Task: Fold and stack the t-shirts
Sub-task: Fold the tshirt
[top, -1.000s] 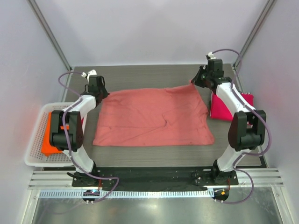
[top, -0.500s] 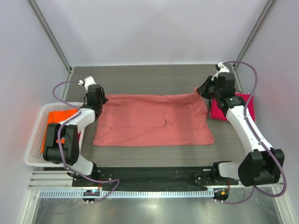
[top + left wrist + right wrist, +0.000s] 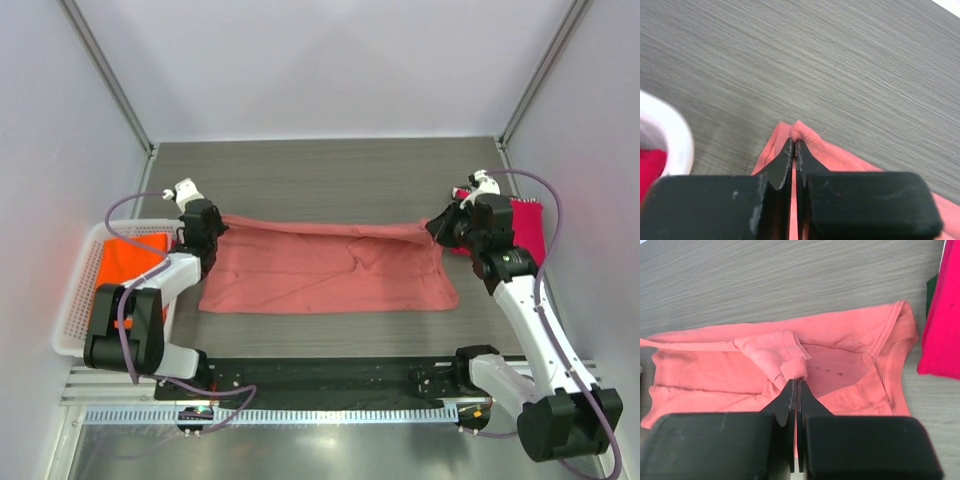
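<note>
The salmon-pink t-shirt [image 3: 330, 272] lies across the middle of the table, its far edge lifted and drawn toward the near side. My left gripper [image 3: 212, 228] is shut on the shirt's far left corner [image 3: 802, 133]. My right gripper [image 3: 432, 228] is shut on the far right corner [image 3: 796, 369], held above the shirt body [image 3: 850, 375]. The magenta t-shirt [image 3: 528, 228] lies folded at the right edge, partly behind my right arm; it also shows in the right wrist view [image 3: 942, 325]. The orange t-shirt [image 3: 125, 258] lies in the basket at left.
The white lattice basket [image 3: 75, 300] stands at the table's left edge, its rim showing in the left wrist view [image 3: 675, 140]. Grey table surface [image 3: 330, 175] lies beyond the shirt. Metal rails run along the near edge.
Both grippers have pulled the salmon-pink shirt's far edge toward the near side, folding the far part over. The shirt's visible depth has shrunk.
</note>
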